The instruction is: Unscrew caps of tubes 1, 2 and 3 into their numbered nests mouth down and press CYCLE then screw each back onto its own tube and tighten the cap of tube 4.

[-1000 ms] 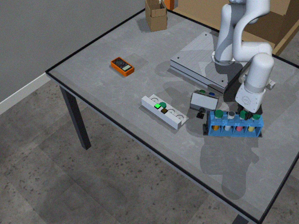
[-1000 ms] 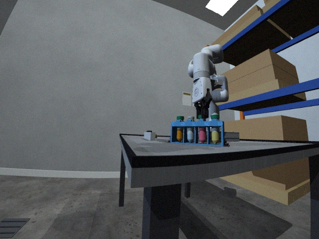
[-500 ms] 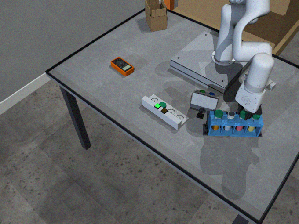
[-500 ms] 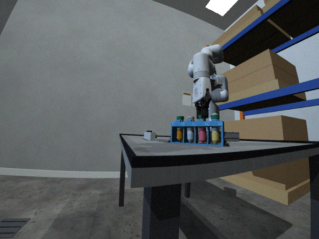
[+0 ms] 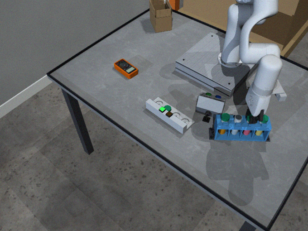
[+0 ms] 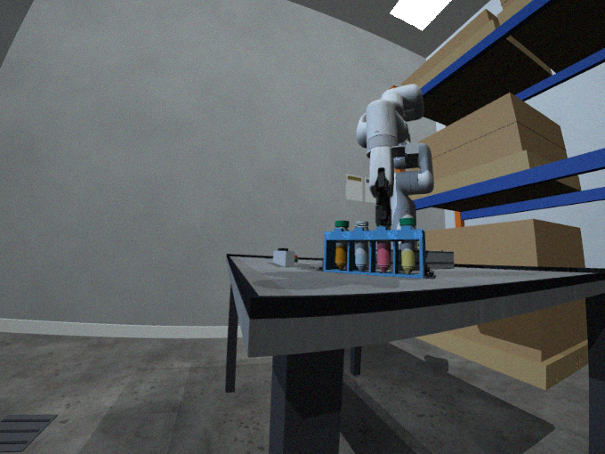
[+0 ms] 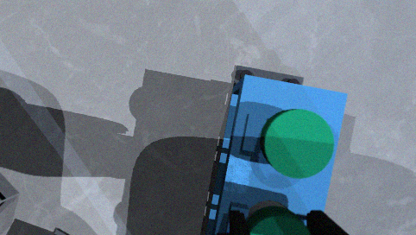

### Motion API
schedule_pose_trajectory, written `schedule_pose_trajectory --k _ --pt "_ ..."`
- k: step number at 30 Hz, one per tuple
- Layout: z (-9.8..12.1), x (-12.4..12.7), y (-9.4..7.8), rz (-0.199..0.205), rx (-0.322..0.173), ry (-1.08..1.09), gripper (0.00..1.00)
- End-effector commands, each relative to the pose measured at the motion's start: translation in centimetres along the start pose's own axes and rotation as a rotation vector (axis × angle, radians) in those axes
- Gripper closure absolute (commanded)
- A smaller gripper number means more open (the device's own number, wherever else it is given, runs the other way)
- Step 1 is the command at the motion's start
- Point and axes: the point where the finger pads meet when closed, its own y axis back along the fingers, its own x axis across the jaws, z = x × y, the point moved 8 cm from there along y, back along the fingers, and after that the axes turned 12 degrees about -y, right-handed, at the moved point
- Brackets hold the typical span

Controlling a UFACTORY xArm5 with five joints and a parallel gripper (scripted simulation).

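Observation:
A blue rack (image 5: 241, 137) (image 6: 330, 252) (image 7: 276, 97) holds four tubes. My gripper (image 5: 255, 118) (image 6: 383, 221) (image 7: 276, 221) is shut on the green cap of the pink tube, which is second from the right in the top view. The yellow tube beside it wears a green cap (image 5: 265, 118) (image 6: 407, 221) (image 7: 299, 143). The orange tube at the other end is also capped (image 5: 225, 117) (image 6: 341, 223). The white tube (image 5: 238, 117) (image 6: 359, 223) stands open. One green cap (image 5: 167, 108) sits in a nest of the white cap tray (image 5: 177, 125). The tray's green lamp (image 5: 161, 109) is lit.
The key housing (image 5: 210, 104) (image 6: 283, 257) with a green key (image 5: 208, 94) and a blue key (image 5: 218, 96) stands behind the rack. A small black object (image 5: 206, 117) lies between the tray and the rack. An orange multimeter (image 5: 125, 68) and a cardboard box (image 5: 160, 14) lie farther off.

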Motion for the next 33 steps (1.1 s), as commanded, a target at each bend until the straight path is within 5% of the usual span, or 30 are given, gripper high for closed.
schedule_pose_trajectory --k 1,19,28,29,33 --pt "0.08 0.09 0.07 0.002 0.012 -0.279 1.00" --pt "0.08 0.09 0.01 -0.002 0.012 -0.957 1.00" --pt "0.08 0.09 0.01 -0.002 0.013 -0.972 1.00" --pt "0.08 0.09 0.01 -0.002 0.013 -0.972 0.54" --pt "0.08 0.09 0.01 -0.002 0.013 -0.972 0.54"
